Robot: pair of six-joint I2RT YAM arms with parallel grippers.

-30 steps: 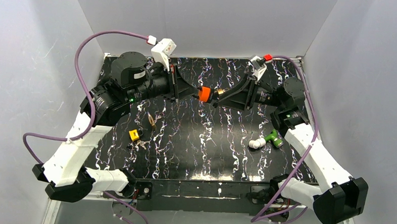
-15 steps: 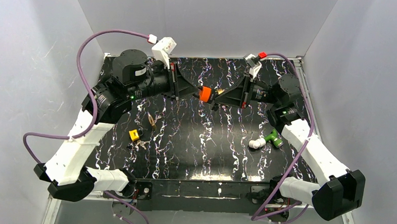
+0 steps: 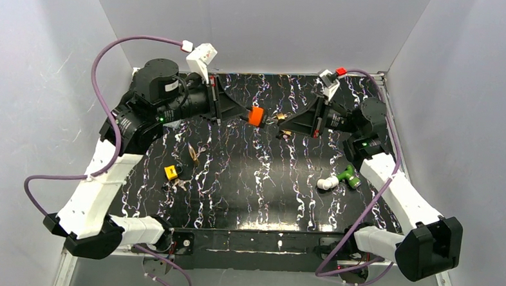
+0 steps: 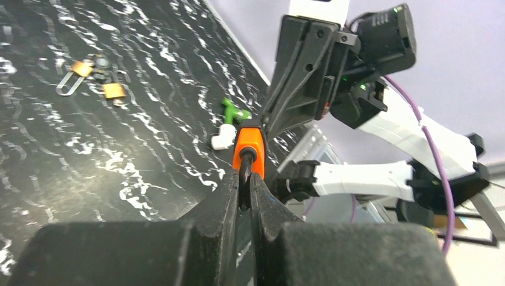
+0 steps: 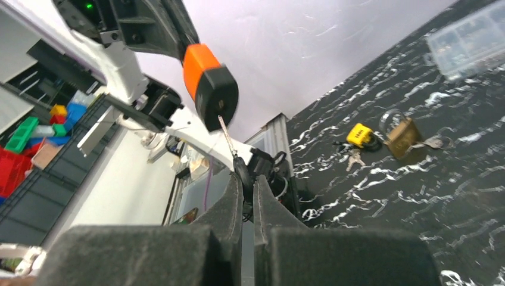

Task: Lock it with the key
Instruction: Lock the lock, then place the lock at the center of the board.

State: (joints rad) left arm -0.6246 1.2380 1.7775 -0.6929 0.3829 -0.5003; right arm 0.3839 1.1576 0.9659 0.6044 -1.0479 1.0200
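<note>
An orange padlock [image 3: 256, 116] hangs in the air over the back of the table, between both arms. My left gripper [image 3: 244, 113] is shut on its black shackle; in the left wrist view the orange padlock [image 4: 249, 148] stands just beyond my left gripper [image 4: 243, 192]. A thin key [image 5: 227, 138] runs from the black underside of the orange padlock [image 5: 208, 83] down to its dark head. My right gripper [image 5: 243, 186] is shut on that head. From above, my right gripper [image 3: 283, 121] meets the lock from the right.
On the black marbled table [image 3: 254, 194] lie a brass padlock with keys [image 3: 192, 152], a small yellow padlock [image 3: 170, 172] and green and white pipe fittings [image 3: 340, 178]. A clear plastic box [image 5: 470, 37] shows at the right wrist view's top edge. Grey walls enclose the table.
My right gripper has closed from open onto the key's head. The left arm and the orange padlock have shifted slightly left.
</note>
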